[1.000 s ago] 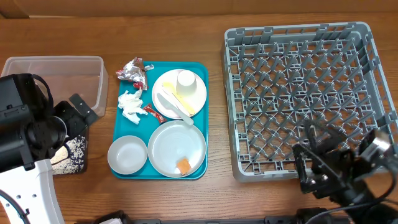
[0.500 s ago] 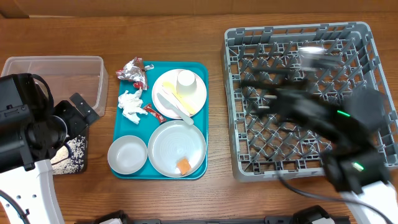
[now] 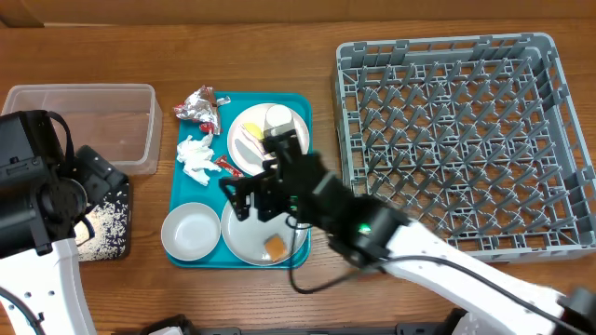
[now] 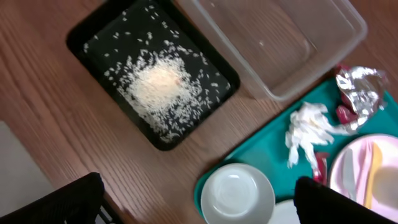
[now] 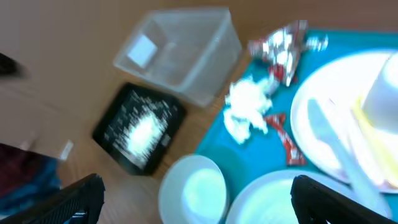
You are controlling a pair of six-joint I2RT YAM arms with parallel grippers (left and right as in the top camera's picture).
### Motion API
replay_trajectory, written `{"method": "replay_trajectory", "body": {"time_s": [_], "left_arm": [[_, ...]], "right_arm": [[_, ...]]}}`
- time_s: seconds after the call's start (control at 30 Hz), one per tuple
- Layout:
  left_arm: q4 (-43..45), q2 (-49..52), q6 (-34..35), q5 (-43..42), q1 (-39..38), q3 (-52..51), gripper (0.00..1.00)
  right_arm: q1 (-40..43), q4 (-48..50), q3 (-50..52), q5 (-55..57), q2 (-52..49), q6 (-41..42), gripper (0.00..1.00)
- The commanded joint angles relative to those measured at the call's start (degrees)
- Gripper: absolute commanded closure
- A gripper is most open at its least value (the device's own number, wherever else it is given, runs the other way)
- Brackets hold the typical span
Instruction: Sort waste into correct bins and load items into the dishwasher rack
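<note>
The teal tray (image 3: 182,191) holds a foil wrapper (image 3: 198,105), a white napkin (image 3: 195,154), a red packet (image 3: 223,166), a small white bowl (image 3: 191,231), a plate (image 3: 251,237) with an orange cube (image 3: 275,247), and a second plate (image 3: 250,140) with a white cup (image 3: 278,118) and cutlery. My right gripper (image 3: 240,197) hovers open and empty over the tray's middle; its wrist view (image 5: 199,199) shows the bowl (image 5: 193,190) below. My left gripper (image 3: 93,186) is open and empty above the black tray (image 3: 121,200), which holds rice (image 4: 158,87).
The clear tub (image 3: 93,121) stands at the back left, next to the black tray. The grey dishwasher rack (image 3: 466,140) fills the right side, with nothing in it. My right arm stretches from the front right across to the teal tray.
My right arm has swung from the rack's front right corner leftward to above the teal tray. My left gripper has shifted slightly over the black tray.
</note>
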State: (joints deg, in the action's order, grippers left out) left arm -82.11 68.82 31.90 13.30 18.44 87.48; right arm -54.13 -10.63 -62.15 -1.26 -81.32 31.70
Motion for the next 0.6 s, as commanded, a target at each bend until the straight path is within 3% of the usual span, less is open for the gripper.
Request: {"method": "replay_trajectory", "body": {"time_s": [0.0,0.23,0.47,0.57], "left_arm": [[0.35,0.20,3.02,4.92,0.31,0.70,0.00],[0.33,0.17,2.97,6.86,0.31,0.70,0.00],[0.26,0.17,2.84,7.06,0.31,0.70,0.00],[0.26,0.17,2.84,7.04,0.31,0.70,0.00]], "right_arm": [[-3.67,3.17,-2.05,1.60,-8.48,1.57,0.00],[-7.65,6.05,-3.28,1.79,-17.09,1.55,0.02],[-9.27,6.08,-3.61,1.84,-21.18,1.55,0.19],[-9.64,6.10,-3.61,2.29,-22.71,3.08,0.19]]}}
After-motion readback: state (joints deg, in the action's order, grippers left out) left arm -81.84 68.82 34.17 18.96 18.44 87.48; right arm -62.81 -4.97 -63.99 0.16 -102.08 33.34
